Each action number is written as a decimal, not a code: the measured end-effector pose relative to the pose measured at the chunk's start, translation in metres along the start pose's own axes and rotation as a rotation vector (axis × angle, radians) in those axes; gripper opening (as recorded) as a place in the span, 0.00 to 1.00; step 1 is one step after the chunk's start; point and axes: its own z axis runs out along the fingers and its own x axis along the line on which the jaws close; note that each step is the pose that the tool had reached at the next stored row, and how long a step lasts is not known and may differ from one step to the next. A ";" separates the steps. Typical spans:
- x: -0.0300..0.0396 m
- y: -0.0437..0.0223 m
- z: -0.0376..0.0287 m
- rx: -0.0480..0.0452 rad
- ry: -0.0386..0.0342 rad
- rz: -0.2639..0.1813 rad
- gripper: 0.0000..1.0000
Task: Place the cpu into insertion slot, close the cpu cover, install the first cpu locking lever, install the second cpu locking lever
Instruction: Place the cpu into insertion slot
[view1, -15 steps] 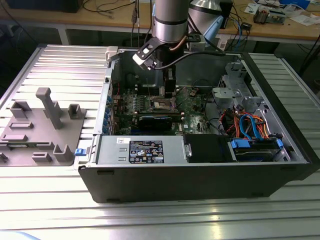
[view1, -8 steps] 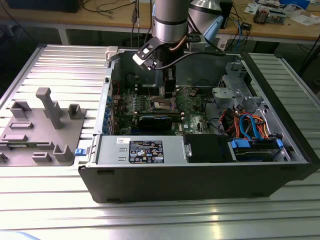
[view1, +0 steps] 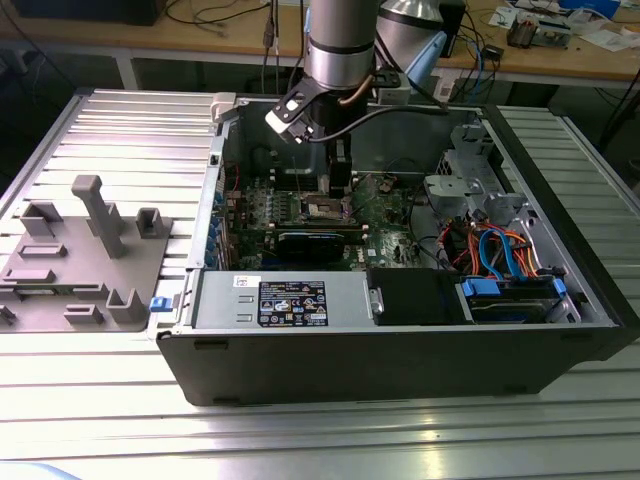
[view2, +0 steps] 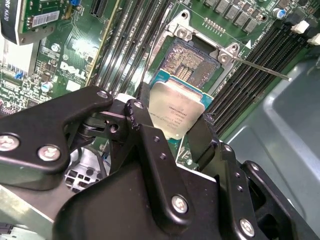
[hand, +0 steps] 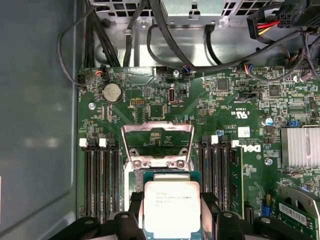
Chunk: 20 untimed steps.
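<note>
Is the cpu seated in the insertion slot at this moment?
No: in the second wrist view the tool grips the cpu clear of the insertion slot, whose pin field lies bare.

Got the chip (hand: 172, 212) pinched in the gripper (hand: 172, 200), hanging over the green board (hand: 240, 100) right by the flipped-open cover (hand: 158, 131), memory slots (hand: 100, 180) either side.

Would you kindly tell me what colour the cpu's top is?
Silver-grey metal, with a teal-green edge; the cpu shows best in the second wrist view.
</note>
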 end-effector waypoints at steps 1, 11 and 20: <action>0.0000 -0.0001 0.0017 -0.0002 0.0000 -0.001 0.54; 0.0005 -0.0157 0.0370 -0.0235 0.0094 -0.009 0.54; 0.0041 -0.0184 0.0438 -0.0237 0.0105 -0.006 0.54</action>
